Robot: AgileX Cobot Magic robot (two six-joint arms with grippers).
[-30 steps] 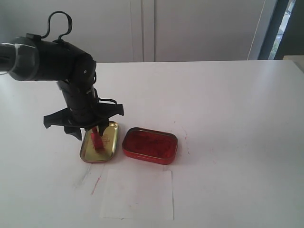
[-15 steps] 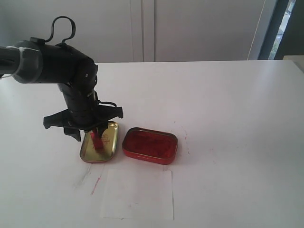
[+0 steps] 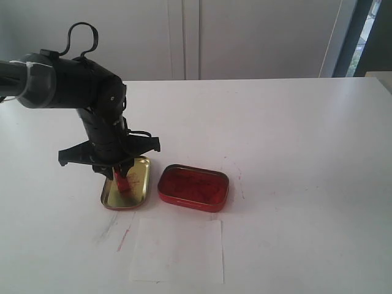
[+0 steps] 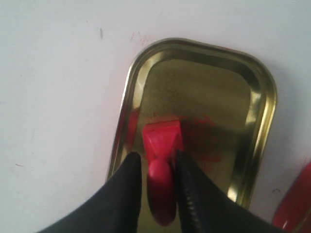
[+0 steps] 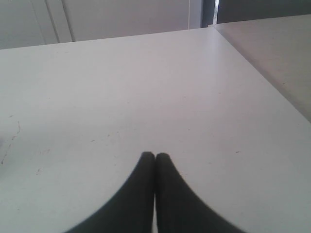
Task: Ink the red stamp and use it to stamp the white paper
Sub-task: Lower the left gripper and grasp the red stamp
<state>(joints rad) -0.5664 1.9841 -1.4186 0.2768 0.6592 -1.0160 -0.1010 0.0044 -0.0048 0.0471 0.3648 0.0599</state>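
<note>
The red stamp (image 3: 122, 179) (image 4: 162, 145) stands in the gold tin lid (image 3: 139, 188) (image 4: 252, 87), and my left gripper (image 3: 118, 172) (image 4: 155, 158) is closing on its knob handle from above. Right of the lid lies the red ink tin (image 3: 193, 187). The white paper (image 3: 177, 250) lies flat in front of both tins, with nothing on it. My right gripper (image 5: 155, 156) is shut with nothing in it, over bare table; it is out of the exterior view.
Red smears mark the white table (image 3: 294, 135) left of the paper and right of the ink tin. The table's far edge meets grey cabinet doors (image 3: 184, 37). A second surface (image 5: 272, 53) adjoins the table in the right wrist view.
My left arm has shifted slightly, and the fingers are closing on the stamp's handle in the gold lid. The lid has shifted slightly left; the ink tin and the paper have not moved.
</note>
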